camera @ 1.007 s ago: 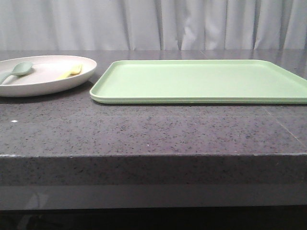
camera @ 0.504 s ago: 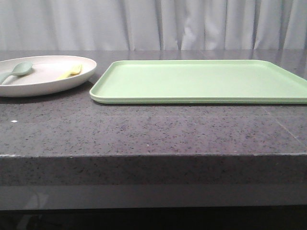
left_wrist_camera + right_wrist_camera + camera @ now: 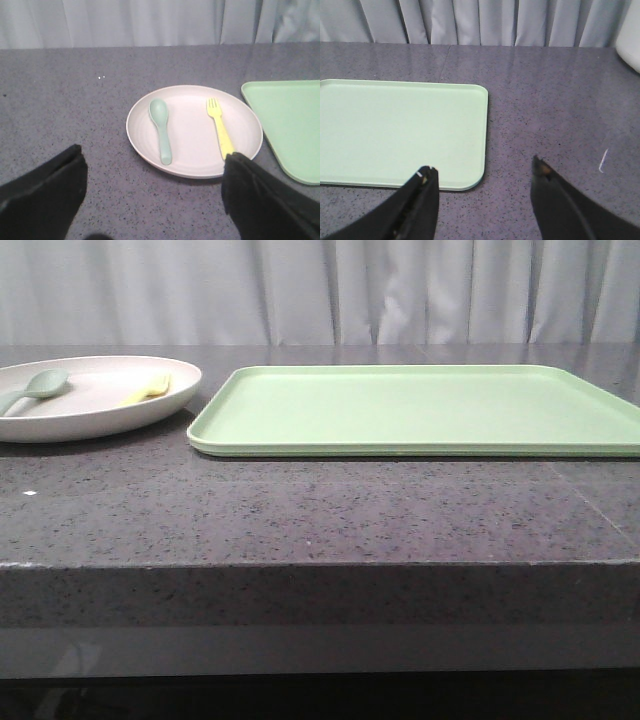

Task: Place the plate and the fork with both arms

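On the dark speckled stone table (image 3: 320, 510) we see, largest of all, a rectangular light-green plastic tray (image 3: 420, 410) lying flat across the middle and right of the front view. Just beside its left end, apart from it, sits the wide, shallow, round off-white plate (image 3: 90, 415) with a raised rim. Inside the plate lie a grey-green plastic spoon (image 3: 161, 127) on one side and the small pale yellow plastic fork (image 3: 219, 127) on the other, well apart and roughly parallel, the fork nearer the tray. Our left gripper (image 3: 152, 197) hangs above the table on the near side of the plate, its black fingers (image 3: 45, 190) spread wide and grasping nothing. Our right gripper (image 3: 482, 200) hovers short of the tray's near right-hand corner, its jaws likewise released and empty.
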Robot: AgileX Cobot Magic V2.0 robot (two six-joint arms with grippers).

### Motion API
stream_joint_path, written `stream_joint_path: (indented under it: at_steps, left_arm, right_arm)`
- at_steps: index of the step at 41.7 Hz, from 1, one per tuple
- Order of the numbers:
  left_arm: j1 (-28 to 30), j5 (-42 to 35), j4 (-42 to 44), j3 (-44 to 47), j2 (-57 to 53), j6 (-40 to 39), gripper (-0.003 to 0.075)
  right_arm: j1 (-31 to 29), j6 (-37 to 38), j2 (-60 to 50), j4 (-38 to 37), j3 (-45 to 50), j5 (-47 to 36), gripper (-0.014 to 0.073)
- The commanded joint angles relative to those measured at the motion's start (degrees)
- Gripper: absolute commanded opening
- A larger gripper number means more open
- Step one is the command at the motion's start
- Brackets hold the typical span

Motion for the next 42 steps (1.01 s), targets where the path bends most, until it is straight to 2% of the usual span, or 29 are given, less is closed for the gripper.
stream_joint_path:
  at_steps: [1,5,10,16,19,26,31,36,42]
  left_arm:
    - [-0.1,-2.4,-0.5,-3.6,4.2,0.0,0.0578]
    - [-0.1,-0.9,-0.5,-6.5,10.0,0.0,0.0578]
    - [0.3,4.9,-0.2,-11.4,18.8,0.0,0.0578]
    - [3.8,6.7,-2.5,-16.2,29.1,0.0,0.0575]
    - [6.6,6.9,-7.2,-18.0,33.3,2.9,0.0575]
    - [14.5,7.9,-28.1,-20.9,42.6,18.9,0.0572]
    - [18.3,8.3,-39.5,-22.2,48.1,26.1,0.0534]
    - [20.0,7.7,-46.7,-23.3,52.6,30.2,0.0476]
    - [20.3,7.7,-48.6,-26.1,58.1,30.7,0.0449]
  right_arm:
    - [-0.1,-0.6,0.8,-0.1,-2.1,-5.2,0.0438]
    - [-0.1,-0.6,0.8,-0.1,-2.1,-5.2,0.0438]
    - [-0.1,-0.6,0.8,-0.1,-2.1,-5.2,0.0438]
    - [-0.1,-0.6,0.8,-0.1,-2.1,-5.2,0.0438]
    - [-0.1,-0.6,0.8,-0.1,-2.1,-5.2,0.0438]
    - [-0.1,-0.6,0.8,-0.1,-2.1,-5.2,0.0438]
    - [-0.1,-0.6,0.8,-0.1,-2.1,-5.2,0.0438]
    - [-0.1,-0.6,0.8,-0.1,-2.1,-5.2,0.0438]
    - [-0.1,-0.6,0.8,-0.1,-2.1,-5.2,0.0438]
